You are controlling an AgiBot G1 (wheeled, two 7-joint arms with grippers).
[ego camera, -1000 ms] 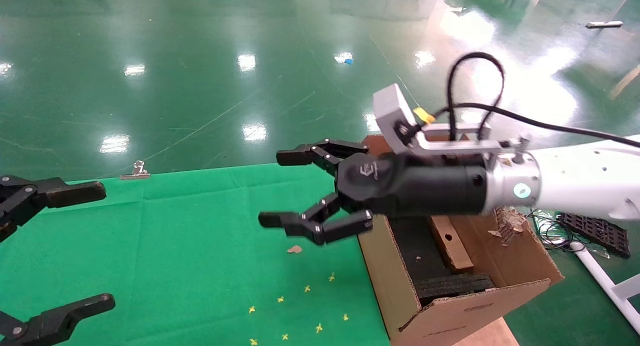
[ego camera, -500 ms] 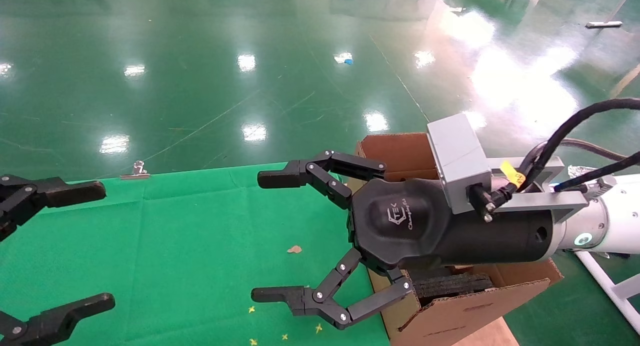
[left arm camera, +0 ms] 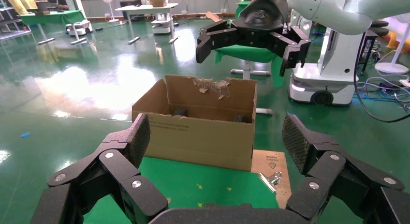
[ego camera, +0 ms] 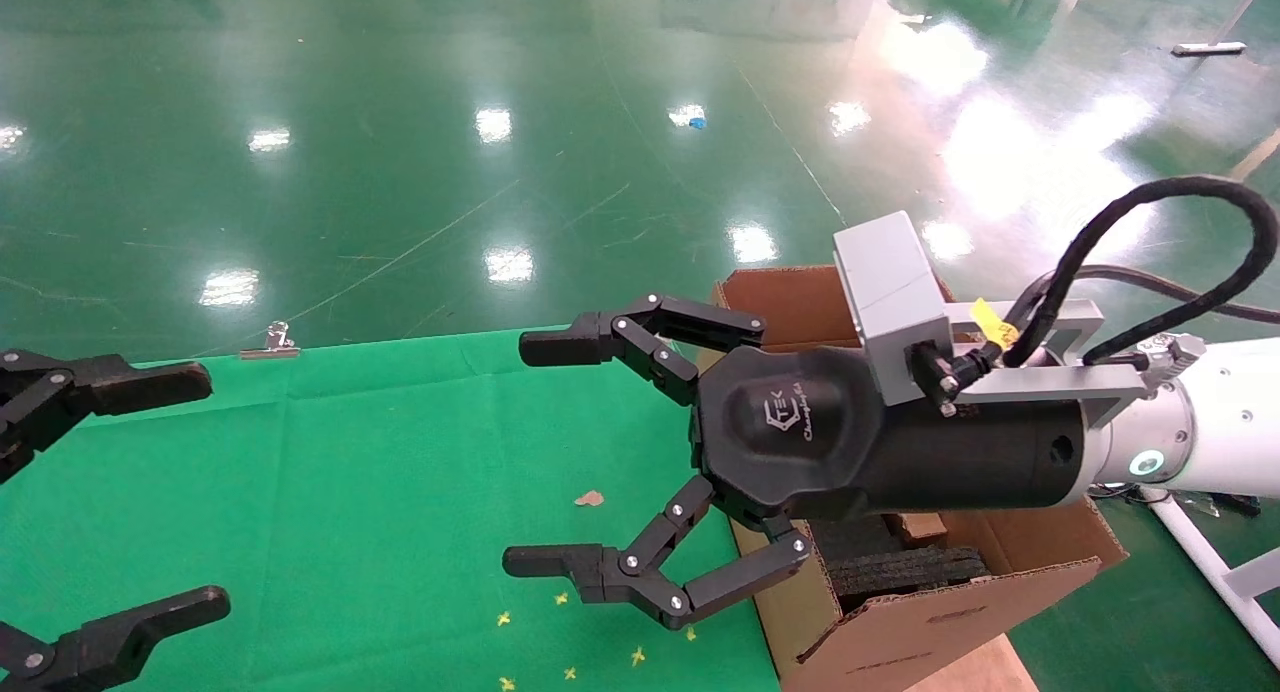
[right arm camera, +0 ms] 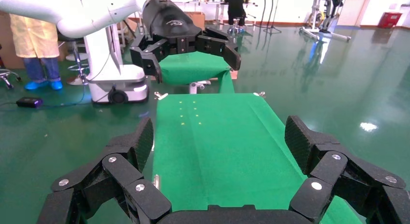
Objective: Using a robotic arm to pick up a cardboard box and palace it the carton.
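Across the top of your head view lies the glossy green floor (ego camera: 400,152), scuffed and mirroring the ceiling lights. Below it, filling the lower left of the frame, the bench (ego camera: 330,492) wears a matte green cloth, flat, with small yellow flecks near the bottom centre.

At lower right you have the carton (ego camera: 930,622), brown corrugated cardboard, its flaps torn ragged at the edges and black ribbed foam showing inside. It stands just beside the right edge of the bench; the left wrist view shows it as a plain open-topped rectangle at the cloth's end.

The robotic arm (ego camera: 1220,432) enters from the right edge: a smooth white tube, then a black cylindrical wrist carrying a grey camera block and a looping black cable. It crosses in front of the carton. Its right gripper (ego camera: 590,472) hangs over the bench at centre frame, jaws spread wide and holding nothing, each a jointed black link with a textured pad.

The left gripper (ego camera: 110,492) sits at the left edge, jaws likewise splayed and empty.

The cardboard box is hard to make out: only a small brown corner (ego camera: 915,524) peeks from under the wrist, inside the carton beside the foam.
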